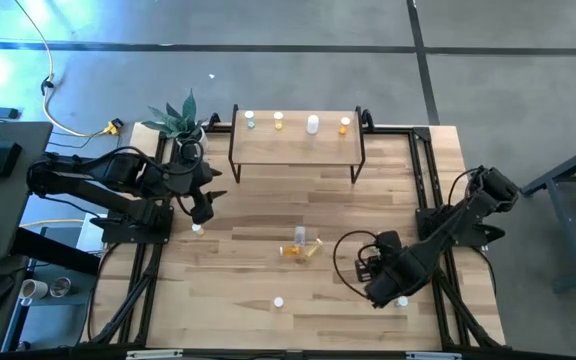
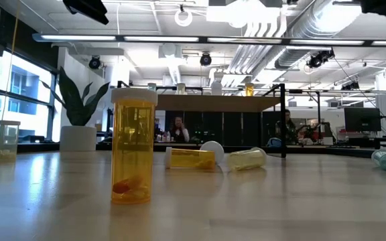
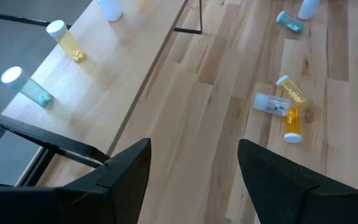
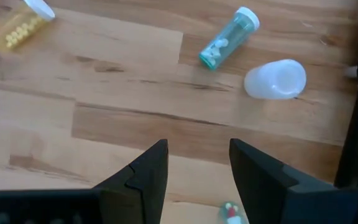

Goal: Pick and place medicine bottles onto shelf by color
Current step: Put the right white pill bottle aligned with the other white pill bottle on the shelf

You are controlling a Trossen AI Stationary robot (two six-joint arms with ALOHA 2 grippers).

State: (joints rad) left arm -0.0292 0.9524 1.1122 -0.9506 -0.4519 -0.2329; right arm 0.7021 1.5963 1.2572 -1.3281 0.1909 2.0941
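The shelf (image 1: 296, 145) stands at the table's far middle, with several bottles upright on its top: green (image 1: 251, 120), yellow (image 1: 278, 121), white (image 1: 313, 123) and orange (image 1: 345, 124). My left gripper (image 1: 203, 205) is open and empty above the table, left of the shelf, its fingers apart in the left wrist view (image 3: 194, 146). A small bottle (image 1: 197, 229) stands just near of it. My right gripper (image 1: 373, 268) is open and empty at the near right (image 4: 197, 146). A green bottle (image 4: 229, 38) lies and a white bottle (image 4: 275, 79) stands on the table beyond it.
Orange and yellow bottles (image 1: 301, 247) lie in a cluster at mid table. One orange bottle (image 2: 134, 144) stands upright near the front edge (image 1: 279, 301). A potted plant (image 1: 176, 118) stands at the far left. Black frame rails (image 1: 430, 190) run along both table sides.
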